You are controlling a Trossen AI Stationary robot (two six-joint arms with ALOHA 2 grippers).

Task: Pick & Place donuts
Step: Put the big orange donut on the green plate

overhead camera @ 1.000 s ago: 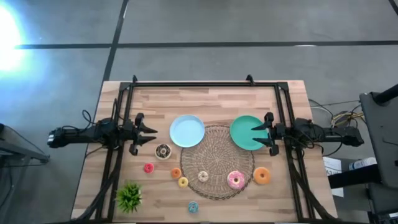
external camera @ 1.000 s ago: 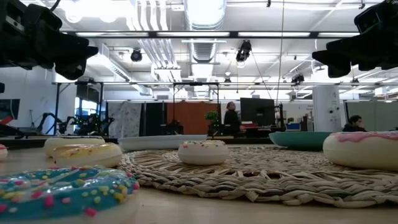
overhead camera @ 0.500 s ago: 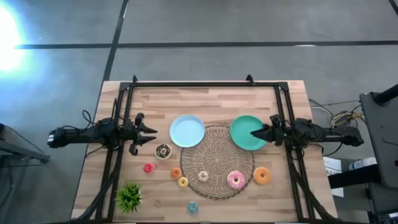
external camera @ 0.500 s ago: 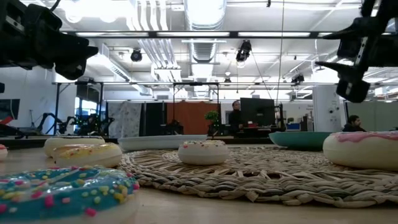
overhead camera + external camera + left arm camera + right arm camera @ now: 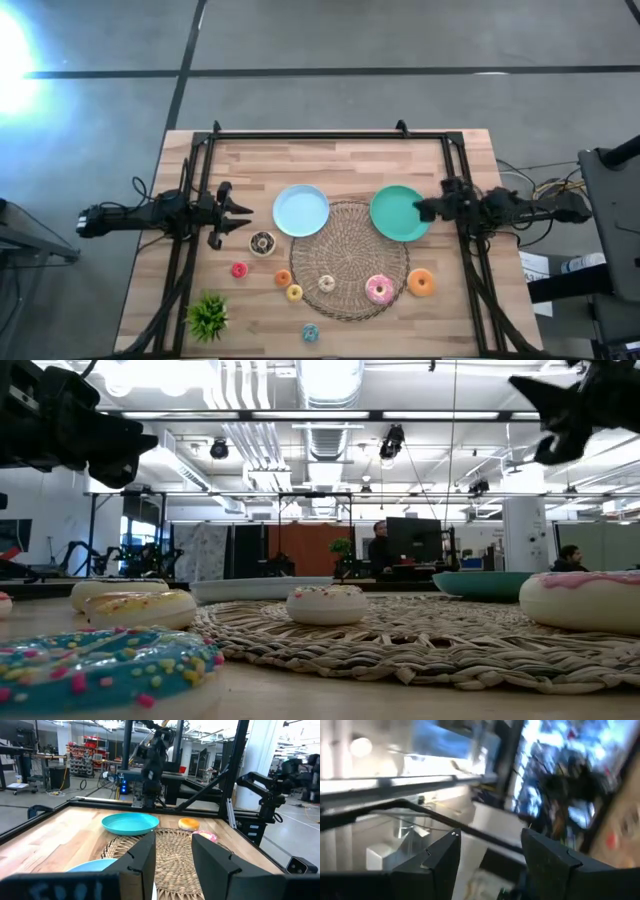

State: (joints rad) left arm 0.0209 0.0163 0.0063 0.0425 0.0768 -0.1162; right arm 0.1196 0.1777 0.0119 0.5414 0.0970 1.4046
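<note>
Donuts (image 5: 379,289) flat on mat (image 5: 345,232) and table, rings, no long axis.
Right gripper (image 5: 424,209) over green plate (image 5: 392,213), fingers apart, empty; left gripper (image 5: 238,212) partly open, empty.

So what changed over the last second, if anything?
Only the right arm moved. Its pincer, earlier spread wide over the green plate, has rolled and drawn back towards the plate's right edge; in its wrist view the fingers stand apart and the camera points up into the room. It took hold of nothing. The left pincer, donuts and plates stayed put.
</note>
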